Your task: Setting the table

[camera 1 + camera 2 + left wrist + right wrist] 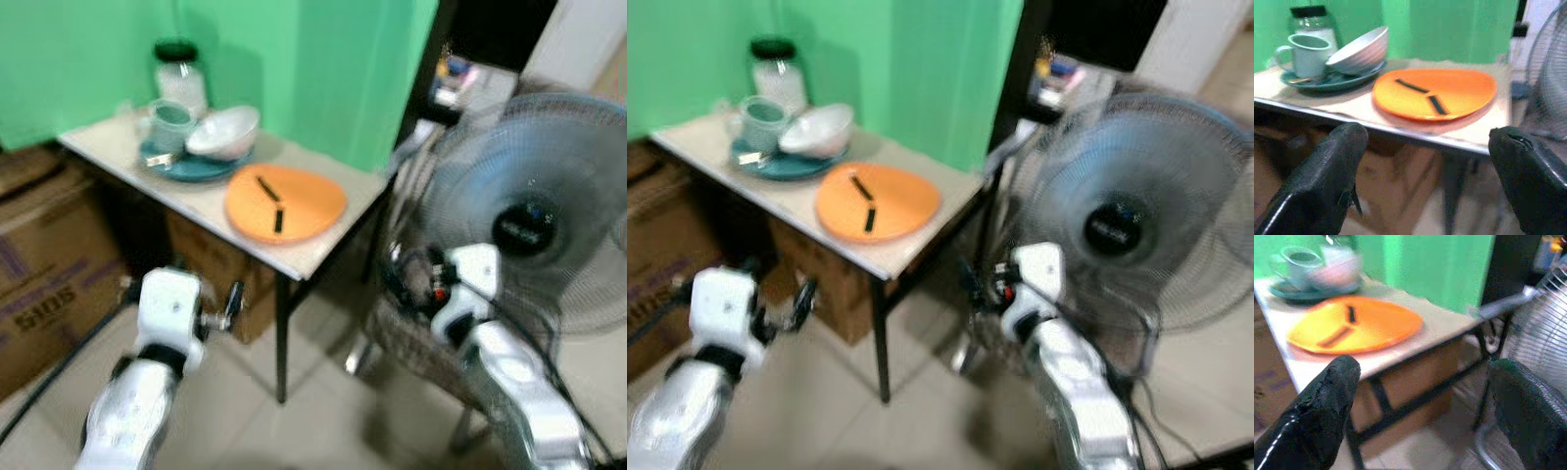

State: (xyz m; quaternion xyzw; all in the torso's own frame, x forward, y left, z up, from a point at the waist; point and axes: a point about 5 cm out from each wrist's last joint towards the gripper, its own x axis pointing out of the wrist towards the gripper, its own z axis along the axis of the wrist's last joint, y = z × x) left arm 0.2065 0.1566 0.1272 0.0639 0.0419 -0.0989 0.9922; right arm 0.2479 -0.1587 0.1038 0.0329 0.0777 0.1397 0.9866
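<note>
Overall sharpness: both head views are soft with motion blur.
Jar (180, 71): contents too blurred to tell.
Two dark strips on the orange plate (1436, 92): too indistinct to identify.
Mug (1299, 263) and white bowl (1338, 267): heavily smeared in the right wrist view.
Teal plate (196, 168): mostly covered by the mug and bowl.
Cardboard box (44, 274): cut off by the picture's edge, print partly unreadable.
Fan (534, 220): cut off at the right edge.
Shelf items behind the fan (453, 80): too blurred to name.
</note>
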